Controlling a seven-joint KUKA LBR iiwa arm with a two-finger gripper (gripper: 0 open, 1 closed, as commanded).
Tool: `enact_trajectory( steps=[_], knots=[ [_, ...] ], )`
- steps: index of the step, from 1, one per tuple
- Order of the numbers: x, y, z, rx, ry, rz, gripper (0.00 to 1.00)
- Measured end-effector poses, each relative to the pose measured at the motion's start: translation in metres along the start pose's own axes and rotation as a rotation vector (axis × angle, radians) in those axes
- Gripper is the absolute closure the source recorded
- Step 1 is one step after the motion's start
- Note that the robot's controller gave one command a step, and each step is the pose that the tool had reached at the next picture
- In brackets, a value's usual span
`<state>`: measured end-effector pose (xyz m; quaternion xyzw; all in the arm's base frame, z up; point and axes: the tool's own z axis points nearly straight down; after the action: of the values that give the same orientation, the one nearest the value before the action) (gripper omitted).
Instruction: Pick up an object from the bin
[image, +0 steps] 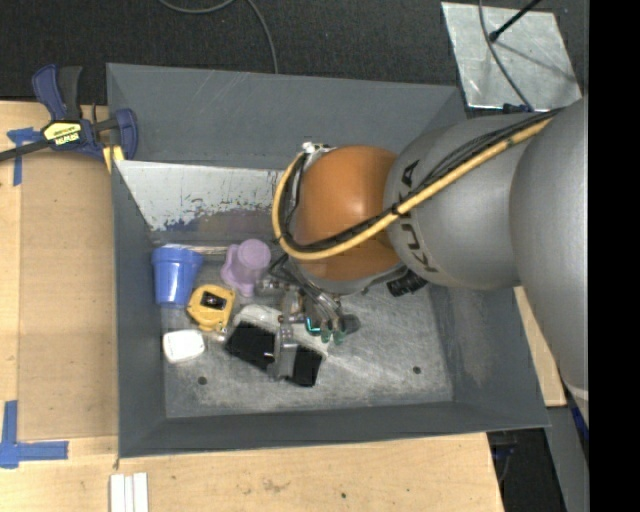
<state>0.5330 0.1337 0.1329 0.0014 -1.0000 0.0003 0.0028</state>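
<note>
My gripper (292, 343) reaches down from under the arm's orange cover to the bin floor, left of the middle. It sits across one flat black thing, whose ends show to its left and to its lower right. It appears to touch it, but the contact is hard to make out. A yellow and black tape measure (210, 306) lies just up and left of the black thing. A purple cup (246, 264) lies on its side beside the gripper's upper part.
A blue cup (174, 274) lies near the bin's left wall, with a small white block (183, 346) below it. The arm and its orange cover hide the bin's upper middle and right. Bare floor shows at the lower right.
</note>
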Motion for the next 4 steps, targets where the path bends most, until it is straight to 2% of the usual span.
enact_trajectory(
  steps=[1,2,3,4],
  knots=[
    [-0.002,0.0,-0.004,-0.002,-0.008,0.002,0.0],
    [0.012,-0.003,0.028,-0.003,-0.013,0.064,0.0],
    [0.017,-0.013,0.058,-0.008,-0.028,0.248,1.0],
    [0.017,-0.013,0.058,-0.008,-0.028,0.249,1.0]
  ],
)
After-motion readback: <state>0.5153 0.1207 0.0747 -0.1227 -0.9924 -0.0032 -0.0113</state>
